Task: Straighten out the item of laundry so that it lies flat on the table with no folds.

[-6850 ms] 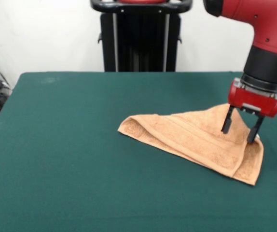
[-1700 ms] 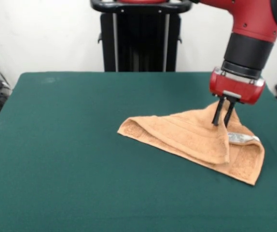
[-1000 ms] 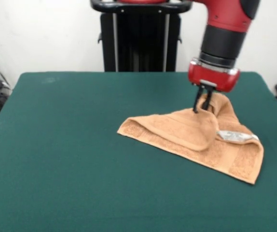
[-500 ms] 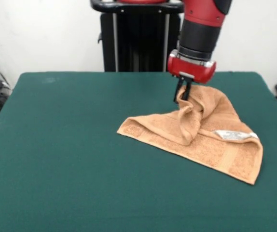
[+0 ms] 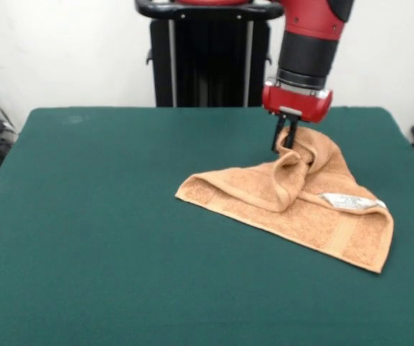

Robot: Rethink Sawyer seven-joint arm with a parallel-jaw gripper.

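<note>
Red arm upright, pincer (image 5: 285, 141) pinching towel (image 5: 293, 209)

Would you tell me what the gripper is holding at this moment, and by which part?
The gripper is shut on the towel, pinching a raised fold of its upper layer, lifted off the table.

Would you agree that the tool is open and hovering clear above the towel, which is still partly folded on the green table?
Not quite. The front view shows the tool shut on the towel, pinching a raised corner of it rather than hovering clear. The rest holds: the towel is partly folded on the green table.
</note>
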